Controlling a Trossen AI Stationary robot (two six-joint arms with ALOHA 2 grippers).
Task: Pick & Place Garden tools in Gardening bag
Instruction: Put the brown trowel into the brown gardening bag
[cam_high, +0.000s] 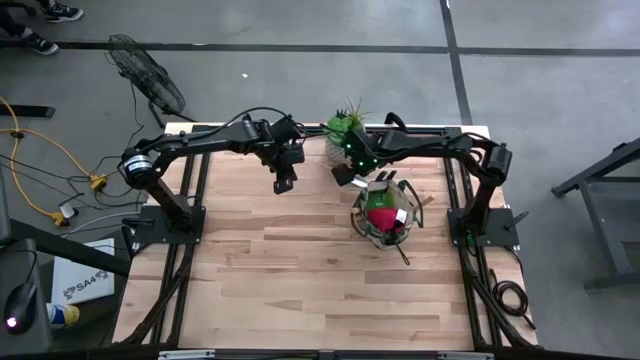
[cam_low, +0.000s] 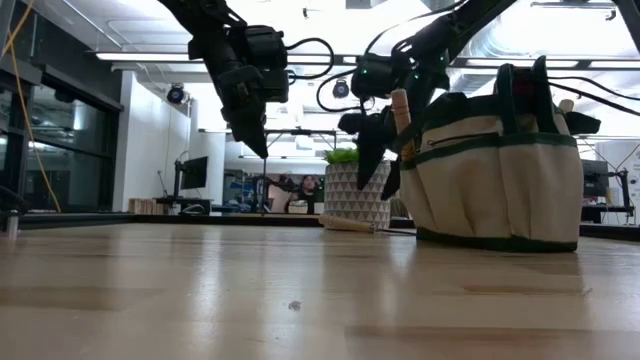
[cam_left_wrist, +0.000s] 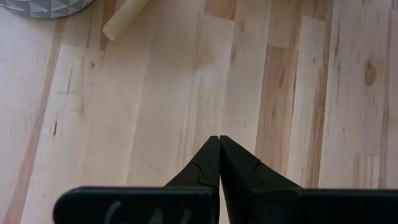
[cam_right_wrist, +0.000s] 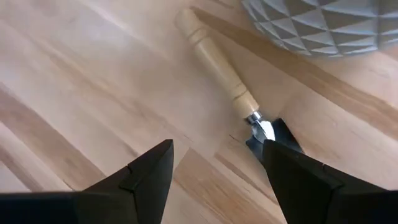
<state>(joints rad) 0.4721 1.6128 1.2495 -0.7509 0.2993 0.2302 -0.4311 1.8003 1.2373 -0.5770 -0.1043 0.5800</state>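
Note:
A wooden-handled metal tool (cam_right_wrist: 214, 62) lies flat on the table next to the white patterned pot (cam_right_wrist: 323, 25); it also shows in the low view (cam_low: 345, 224), and its handle end shows in the left wrist view (cam_left_wrist: 124, 18). My right gripper (cam_right_wrist: 217, 146) is open above it, touching nothing, and sits between the pot and the bag in the high view (cam_high: 345, 178). The khaki gardening bag (cam_high: 385, 215) stands on the table with a red piece (cam_high: 380, 216) and other tools inside. My left gripper (cam_high: 284, 183) is shut and empty, hanging above the table left of the pot.
The green succulent in its pot (cam_high: 345, 135) stands near the table's far edge. A wooden handle (cam_low: 400, 110) sticks up from the bag's side (cam_low: 495, 170). Bare wooden table (cam_high: 300, 280) lies toward the near edge.

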